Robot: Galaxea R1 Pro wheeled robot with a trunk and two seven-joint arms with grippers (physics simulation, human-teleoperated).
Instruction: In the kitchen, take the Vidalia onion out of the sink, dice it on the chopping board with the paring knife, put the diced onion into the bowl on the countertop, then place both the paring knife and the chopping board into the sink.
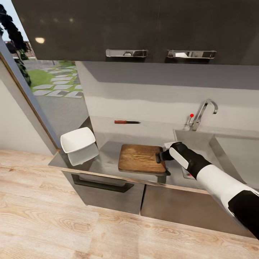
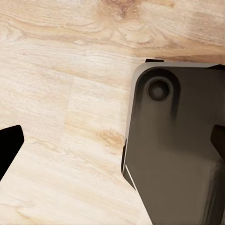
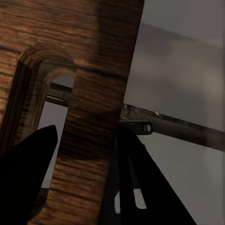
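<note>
Chopping board point(image 1: 141, 158): brown, grained wood, rounded corners, slot handle, lay on the grey steel tabletop point(image 1: 104, 153) beside the sink point(image 1: 230, 153). Right pincer point(image 1: 158, 157) clenched on the board's sink-side edge. Glossy white squarish bowl point(image 1: 77, 139) sat to the board's left; red-handled paring knife point(image 1: 127, 122) behind.

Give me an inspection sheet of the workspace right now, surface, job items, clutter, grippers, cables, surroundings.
Surface: grey steel countertop, above cabinet fronts.
Job's things: chopping board near the front edge; white bowl at the counter's left end; paring knife lying by the back wall; sink with tap at right; onion partly seen in the sink.
Clutter: nothing seen.
Grippers: right gripper closed on the board's right edge; left gripper's fingers spread over wooden floor, holding nothing.
Cables: nothing seen.
Surroundings: dark wall cabinets, window at left.
</note>
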